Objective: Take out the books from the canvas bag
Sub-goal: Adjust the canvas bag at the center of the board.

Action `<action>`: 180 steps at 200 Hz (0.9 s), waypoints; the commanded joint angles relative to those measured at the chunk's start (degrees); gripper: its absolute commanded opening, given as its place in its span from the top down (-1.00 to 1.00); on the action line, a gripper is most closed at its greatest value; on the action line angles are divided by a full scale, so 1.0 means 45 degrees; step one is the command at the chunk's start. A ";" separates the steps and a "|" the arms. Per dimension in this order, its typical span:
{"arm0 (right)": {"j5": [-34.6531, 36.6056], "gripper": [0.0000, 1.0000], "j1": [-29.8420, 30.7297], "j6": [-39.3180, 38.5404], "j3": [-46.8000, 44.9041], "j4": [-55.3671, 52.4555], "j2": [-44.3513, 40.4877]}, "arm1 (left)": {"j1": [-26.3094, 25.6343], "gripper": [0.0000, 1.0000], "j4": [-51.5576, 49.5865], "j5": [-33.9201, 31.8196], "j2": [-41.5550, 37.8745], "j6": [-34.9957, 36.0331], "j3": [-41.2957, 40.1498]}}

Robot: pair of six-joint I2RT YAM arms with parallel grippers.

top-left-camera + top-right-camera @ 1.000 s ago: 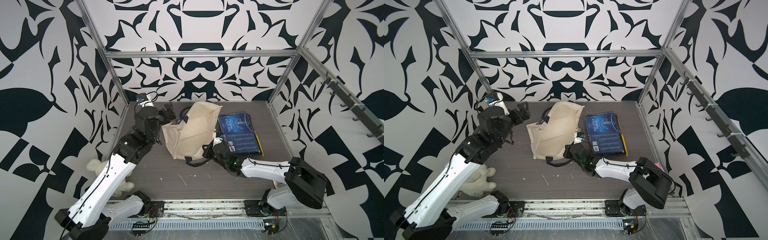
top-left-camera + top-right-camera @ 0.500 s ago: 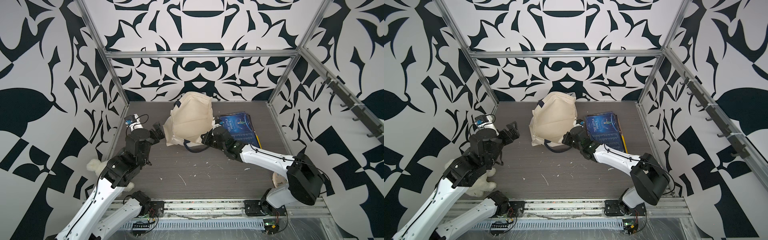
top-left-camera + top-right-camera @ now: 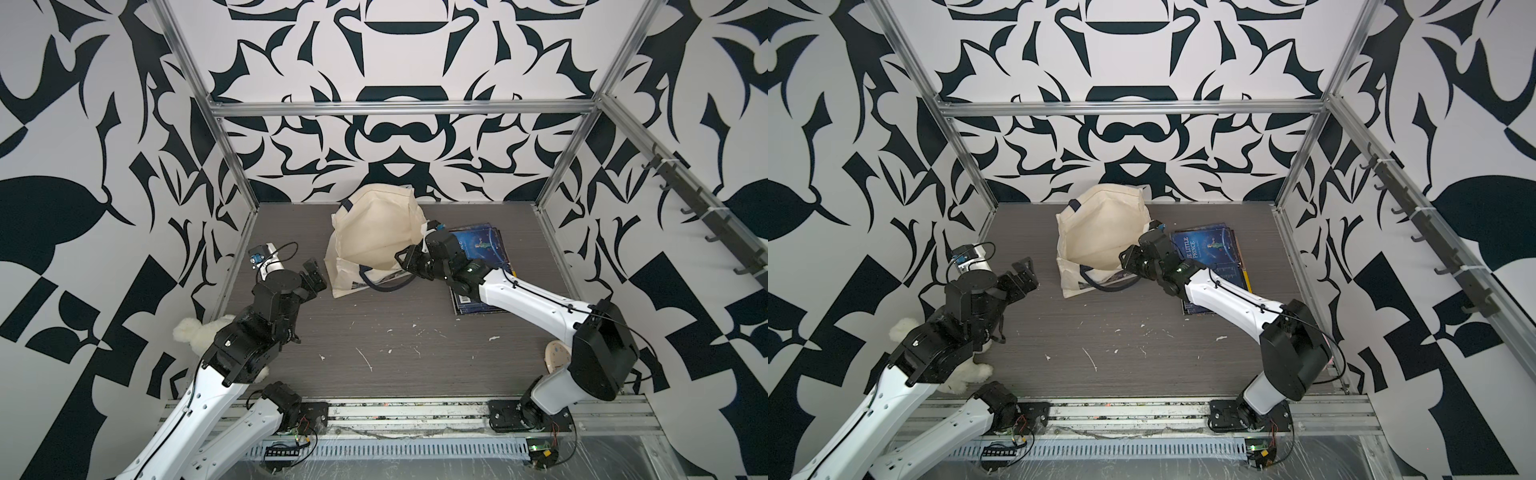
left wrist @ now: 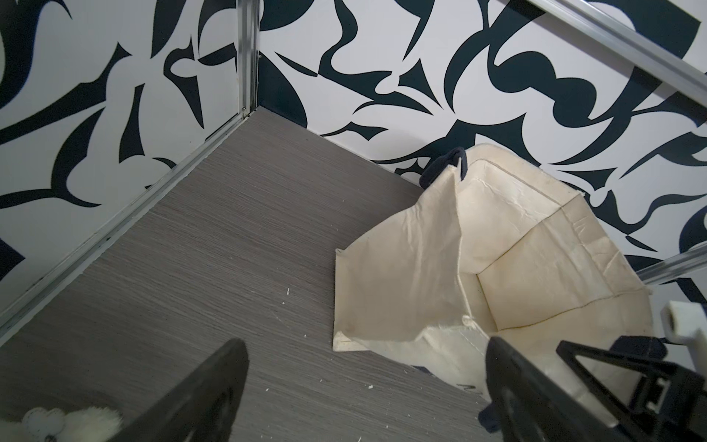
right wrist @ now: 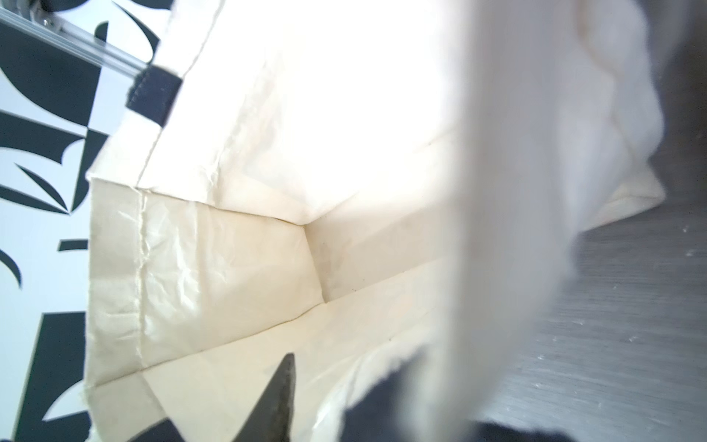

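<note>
A cream canvas bag [image 3: 374, 232] stands at the back of a grey wood-grain surface [image 3: 395, 340], its mouth gaping toward the camera in both top views. The part of its inside that shows is cream lining with stitched seams. A navy strap handle [image 3: 386, 284] loops out over the bag's front edge, beside a strip of navy print too small to read.

Just beside the bag, on the robot's right, the books [image 3: 1217, 245] lie flat in a stack outside it, partly under the right arm. The top cover is dark blue with white lettering that reads "E LITTLE PRINCE", the first letters hidden. A yellow edge [image 3: 1246, 276] peeks from the stack.

The right hand [image 3: 405, 259] sits at the bag's mouth. In its wrist view blurred fabric covers one finger, so its opening and any hold cannot be told. The left hand [image 3: 313, 274] is spread wide and holds nothing, just beside the bag without touching it. A white plush toy [image 3: 199, 332] lies by the left arm.
</note>
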 commanded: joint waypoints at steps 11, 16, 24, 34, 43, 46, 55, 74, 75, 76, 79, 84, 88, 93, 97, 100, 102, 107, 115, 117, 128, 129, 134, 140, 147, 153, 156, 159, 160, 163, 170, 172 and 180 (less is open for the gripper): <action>-0.0038 -0.16 -0.0126 -0.0604 0.0907 -0.0356 -0.0416 | 0.0028 -0.99 0.0337 0.0045 -0.0013 -0.0189 -0.0424; -0.0001 -0.21 -0.0126 -0.0664 0.0977 -0.0466 -0.0451 | 0.0030 -0.99 0.0371 0.0056 0.0009 -0.0198 -0.0445; 0.0005 -0.28 -0.0146 -0.0770 0.1131 -0.0653 -0.0497 | 0.0030 -0.99 0.0406 0.0073 0.0067 -0.0218 -0.0463; -0.0050 -0.33 -0.0151 -0.0982 0.1374 -0.0885 -0.0546 | 0.0030 -0.99 0.0429 0.0104 0.0151 -0.0256 -0.0504; -0.0131 -0.37 -0.0146 -0.1156 0.1657 -0.1227 -0.0566 | 0.0027 -0.99 0.0482 0.0102 0.0198 -0.0277 -0.0553; -0.0151 -0.39 -0.0158 -0.1216 0.1751 -0.1358 -0.0596 | 0.0030 -0.99 0.0508 0.0104 0.0216 -0.0277 -0.0577; -0.0173 -0.45 -0.0156 -0.1458 0.2011 -0.1713 -0.0660 | 0.0030 -0.99 0.0575 0.0094 0.0240 -0.0294 -0.0654; -0.0146 -0.83 -0.0146 -0.1844 0.2246 -0.1968 -0.0970 | 0.0030 -0.99 0.0800 -0.0013 0.0237 -0.0335 -0.0881; -0.0140 -0.90 -0.0146 -0.1872 0.2265 -0.1991 -0.1002 | 0.0030 -0.98 0.0832 -0.0023 0.0236 -0.0335 -0.0898; -0.0137 -0.94 -0.0146 -0.1906 0.2274 -0.2021 -0.1009 | 0.0030 -0.99 0.0838 -0.0028 0.0246 -0.0326 -0.0907; -0.0117 -0.98 -0.0146 -0.2008 0.2307 -0.2083 -0.1073 | 0.0030 -0.99 0.0875 -0.0032 0.0254 -0.0317 -0.0941; -0.0064 -0.99 -0.0146 -0.2243 0.2411 -0.2264 -0.1181 | 0.0030 -0.99 0.0943 -0.0033 0.0265 -0.0299 -0.0986; 0.0030 -0.99 -0.0146 -0.2384 0.2491 -0.2452 -0.1272 | 0.0030 -0.99 0.0969 -0.0050 0.0265 -0.0297 -0.1021; 0.0154 -0.99 -0.0153 -0.2560 0.2579 -0.2646 -0.1395 | 0.0030 -0.99 0.1012 -0.0060 0.0280 -0.0270 -0.1059; 0.0237 -0.99 -0.0146 -0.2750 0.2623 -0.2752 -0.1485 | 0.0030 -0.99 0.1070 -0.0072 0.0280 -0.0215 -0.1095; 0.0278 -0.99 -0.0146 -0.2873 0.2653 -0.2814 -0.1577 | 0.0030 -0.99 0.1119 -0.0070 0.0292 -0.0176 -0.1113; 0.0291 -0.99 -0.0146 -0.2954 0.2659 -0.2838 -0.1630 | 0.0030 -0.99 0.1128 -0.0096 0.0294 -0.0154 -0.1141; 0.0341 -0.99 -0.0151 -0.3164 0.2653 -0.2881 -0.1767 | 0.0030 -0.98 0.1137 -0.0170 0.0294 -0.0126 -0.1185; 0.0518 -0.99 -0.0147 -0.3547 0.2626 -0.2999 -0.2010 | 0.0030 -0.99 0.1217 -0.0320 0.0316 -0.0005 -0.1241; 0.0561 -0.99 -0.0146 -0.3660 0.2618 -0.3031 -0.2070 | 0.0030 -0.99 0.1255 -0.0329 0.0314 0.0060 -0.1265; 0.0793 -0.99 -0.0146 -0.4297 0.2606 -0.3224 -0.2403 | 0.0030 -0.99 0.1481 -0.0436 0.0294 0.0371 -0.1376; 0.0818 -0.99 -0.0146 -0.4339 0.2611 -0.3263 -0.2451 | 0.0030 -0.99 0.1495 -0.0440 0.0304 0.0389 -0.1380; 0.0931 -0.99 -0.0146 -0.4631 0.2630 -0.3382 -0.2592 | 0.0030 -0.99 0.1565 -0.0509 0.0282 0.0468 -0.1402; 0.1142 -0.99 -0.0150 -0.4924 0.2607 -0.3524 -0.2790 | 0.0030 -0.99 0.1639 -0.0584 0.0280 0.0549 -0.1422; 0.1453 -0.99 -0.0146 -0.5292 0.2535 -0.3644 -0.3056 | 0.0030 -0.99 0.1651 -0.0594 0.0292 0.0633 -0.1393; 0.1692 -0.99 -0.0146 -0.5540 0.2423 -0.3718 -0.3297 | 0.0030 -0.99 0.1648 -0.0599 0.0304 0.0698 -0.1386; 0.1835 -0.99 -0.0146 -0.5641 0.2367 -0.3759 -0.3410 | 0.0030 -0.99 0.1640 -0.0619 0.0312 0.0717 -0.1370; 0.1982 -0.99 -0.0146 -0.5740 0.2314 -0.3823 -0.3544 | 0.0025 -0.98 0.1618 -0.0619 0.0313 0.0736 -0.1355; 0.2067 -0.99 -0.0146 -0.5763 0.2299 -0.3856 -0.3569 | 0.0028 -0.99 0.1622 -0.0638 0.0333 0.0737 -0.1350; 0.2265 -0.99 -0.0136 -0.5870 0.2256 -0.3938 -0.3698 | 0.0027 -0.99 0.1591 -0.0677 0.0333 0.0756 -0.1324; 0.2735 -0.83 -0.0146 -0.6099 0.2128 -0.4175 -0.3944 | 0.0020 -0.99 0.1519 -0.0751 0.0333 0.0791 -0.1296; 0.2883 -0.77 -0.0146 -0.6168 0.2103 -0.4243 -0.3999 | 0.0028 -0.99 0.1501 -0.0774 0.0343 0.0806 -0.1289; 0.3633 -0.73 -0.0165 -0.6337 0.2033 -0.4655 -0.4246 | 0.0030 -0.98 0.1339 -0.0936 0.0354 0.0874 -0.1233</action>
